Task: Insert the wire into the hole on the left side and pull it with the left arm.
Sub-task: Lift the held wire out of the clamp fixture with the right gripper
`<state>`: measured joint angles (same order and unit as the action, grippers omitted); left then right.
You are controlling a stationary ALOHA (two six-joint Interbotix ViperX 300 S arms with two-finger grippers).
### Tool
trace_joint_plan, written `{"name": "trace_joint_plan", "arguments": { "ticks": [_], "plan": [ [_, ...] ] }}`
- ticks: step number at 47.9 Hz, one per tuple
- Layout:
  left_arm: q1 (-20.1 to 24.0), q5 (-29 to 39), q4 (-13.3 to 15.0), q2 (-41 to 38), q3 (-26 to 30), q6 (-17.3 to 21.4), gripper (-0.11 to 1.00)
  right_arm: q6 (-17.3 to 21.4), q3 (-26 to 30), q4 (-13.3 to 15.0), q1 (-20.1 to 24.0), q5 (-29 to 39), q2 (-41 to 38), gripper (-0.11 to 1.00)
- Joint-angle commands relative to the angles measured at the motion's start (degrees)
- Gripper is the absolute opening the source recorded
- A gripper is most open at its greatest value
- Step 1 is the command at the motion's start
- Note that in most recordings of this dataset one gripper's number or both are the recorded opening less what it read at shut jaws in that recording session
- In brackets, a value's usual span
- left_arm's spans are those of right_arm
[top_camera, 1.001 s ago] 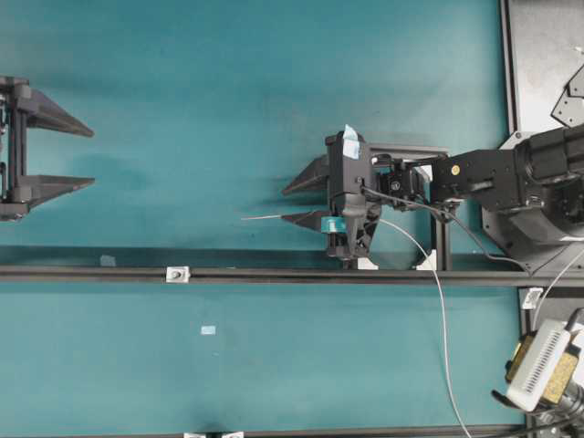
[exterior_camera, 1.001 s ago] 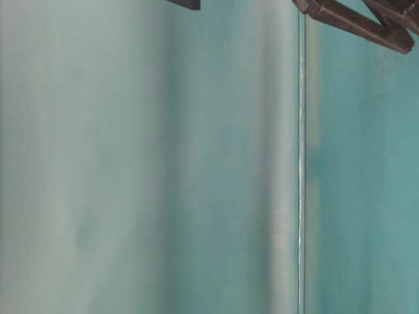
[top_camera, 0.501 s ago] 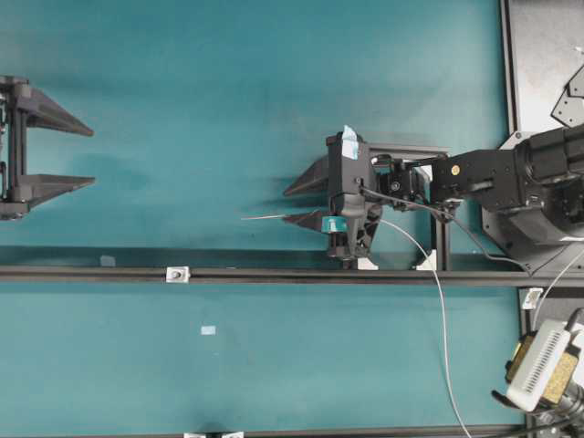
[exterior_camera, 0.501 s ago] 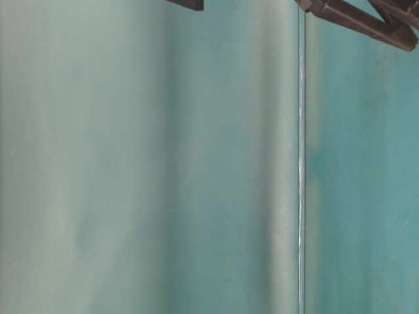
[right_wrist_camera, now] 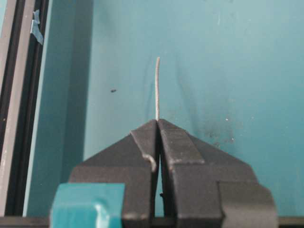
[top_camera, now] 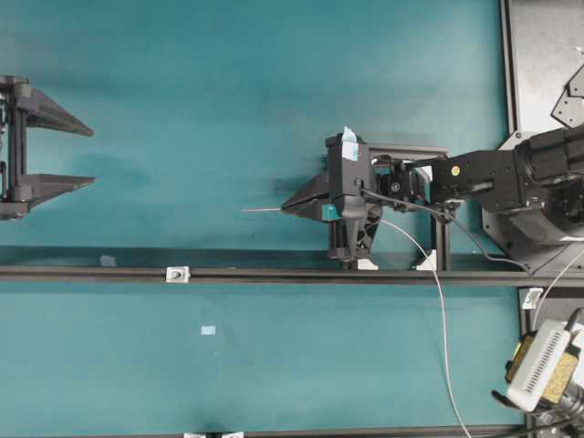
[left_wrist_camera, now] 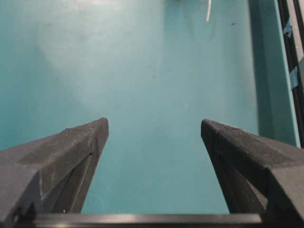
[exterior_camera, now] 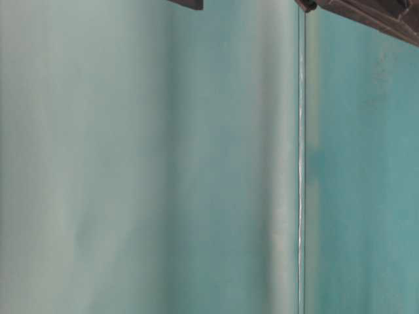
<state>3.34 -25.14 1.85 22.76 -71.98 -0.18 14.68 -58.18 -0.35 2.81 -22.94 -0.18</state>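
Observation:
The wire [top_camera: 260, 210] is a thin pale strand, and its free end sticks out leftward from my right gripper [top_camera: 286, 208]. That gripper, marked with light-blue tape, is shut on the wire. In the right wrist view the wire [right_wrist_camera: 157, 88] comes straight out of the closed tips of the right gripper [right_wrist_camera: 157, 121]. Behind the gripper the strand curves down to the table's front edge. The hole is in a small white bracket [top_camera: 176, 274] on the black rail, to the lower left of the wire's tip. My left gripper [top_camera: 93, 157] stands open at the far left and holds nothing [left_wrist_camera: 154, 128].
A black rail [top_camera: 292, 274] runs across the table's whole width. White clip blocks [top_camera: 368, 264] sit on it under the right arm. A grey frame [top_camera: 443, 228] stands at the right. A white device [top_camera: 543, 365] is at the lower right. The table-level view is blurred.
My right gripper has gone from open to shut, pinching the wire. The wire's free end has risen slightly. The left arm has not moved.

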Motion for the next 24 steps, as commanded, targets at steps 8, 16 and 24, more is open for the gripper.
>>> {"name": "trace_joint_plan", "arguments": {
  "ticks": [8,16,24],
  "plan": [
    [0.3,-0.2,0.1,0.3,1.1,-0.1,0.63,0.0,1.1,0.1,-0.3,-0.2,4.1,0.00],
    [0.3,-0.1,0.1,0.4,1.2,-0.1,0.63,-0.4,1.1,0.1,-0.6,2.2,9.1,0.00],
    [0.3,-0.1,0.1,0.4,1.8,-0.2,0.63,-0.5,1.2,0.1,-0.8,5.9,13.4,0.00]
  ]
}}
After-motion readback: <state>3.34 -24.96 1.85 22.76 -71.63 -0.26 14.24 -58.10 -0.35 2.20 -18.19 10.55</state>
